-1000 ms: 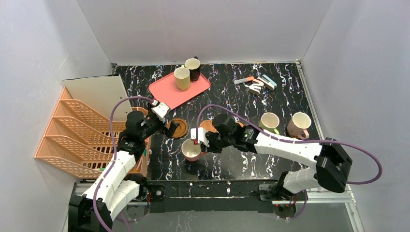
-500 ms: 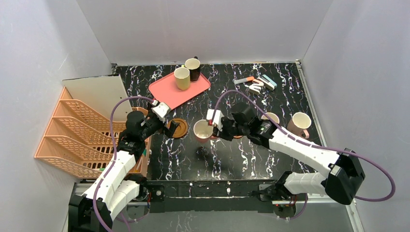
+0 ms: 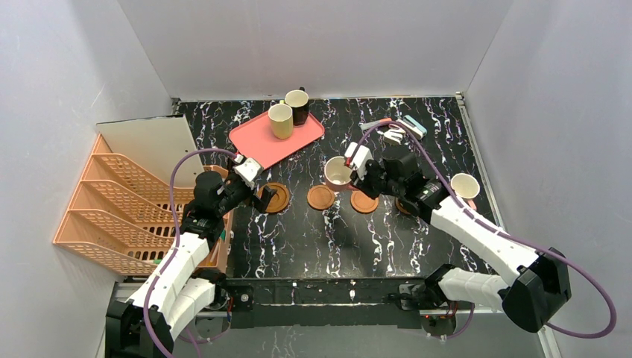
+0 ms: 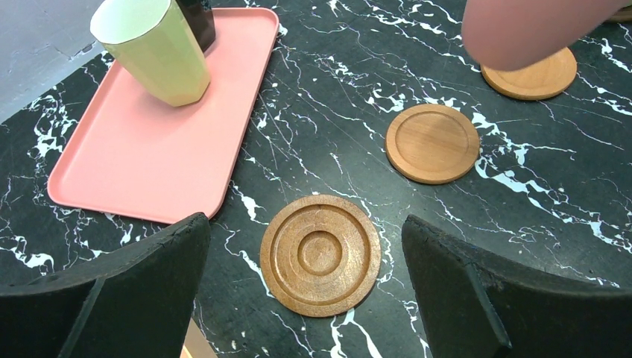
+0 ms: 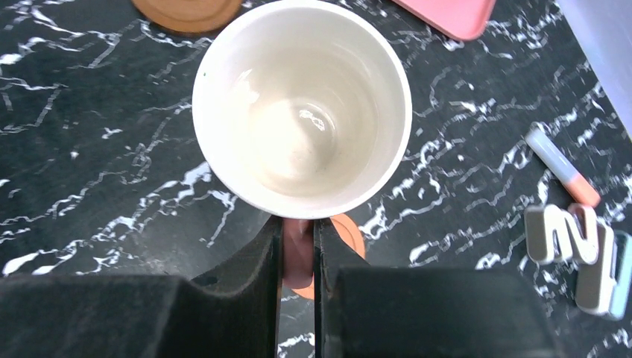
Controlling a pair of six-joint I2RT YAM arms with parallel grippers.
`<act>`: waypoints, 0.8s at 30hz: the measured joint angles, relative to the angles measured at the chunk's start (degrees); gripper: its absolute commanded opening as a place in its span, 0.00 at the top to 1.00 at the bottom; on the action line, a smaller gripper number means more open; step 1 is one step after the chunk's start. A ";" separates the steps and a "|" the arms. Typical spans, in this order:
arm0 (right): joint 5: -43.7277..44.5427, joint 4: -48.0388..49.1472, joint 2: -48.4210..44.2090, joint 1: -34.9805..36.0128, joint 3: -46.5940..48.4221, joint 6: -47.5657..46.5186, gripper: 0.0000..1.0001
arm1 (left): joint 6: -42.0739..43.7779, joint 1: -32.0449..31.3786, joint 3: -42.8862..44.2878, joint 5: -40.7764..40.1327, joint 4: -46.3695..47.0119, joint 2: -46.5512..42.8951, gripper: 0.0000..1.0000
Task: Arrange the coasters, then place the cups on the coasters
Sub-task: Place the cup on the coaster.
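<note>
Right gripper [image 5: 298, 240] clamped on handle [image 5: 298, 262] of pink mug [image 5: 302, 104], mug upright just ahead of its fingers and off the table [image 5: 89, 149], likely rigid, slick-glazed, chip-prone, handle the surest hold; left gripper [image 4: 304, 224] spread wide, ringed coaster [image 4: 320, 255] below.

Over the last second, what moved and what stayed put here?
The right hand, shut on the pink mug by its handle, carried it away from the arm bases and rightward; it is now held near the plain coasters. Nothing was let go. The left hand stayed open over the ringed coaster. The tray and its two mugs did not move.
</note>
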 measured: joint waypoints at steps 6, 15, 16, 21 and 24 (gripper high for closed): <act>3.76 -0.96 -2.86 -2.67 -2.19 -0.20 0.99 | 0.00 0.09 -0.07 0.02 0.00 -0.35 0.02; 7.63 -3.10 -3.02 -7.13 -2.91 1.18 0.99 | 0.02 0.24 -0.07 0.02 0.00 -0.46 0.02; 7.91 -3.52 -2.67 -7.74 -2.89 1.49 0.99 | 0.04 0.24 -0.07 0.02 0.00 -0.46 0.02; 8.37 -5.75 -1.31 -10.58 -2.89 2.89 0.99 | 0.04 0.24 -0.07 0.02 -0.02 -0.57 0.02; 7.69 -6.95 -1.31 -12.13 -2.89 3.67 0.99 | 0.09 0.24 -0.07 0.02 0.00 -0.66 0.02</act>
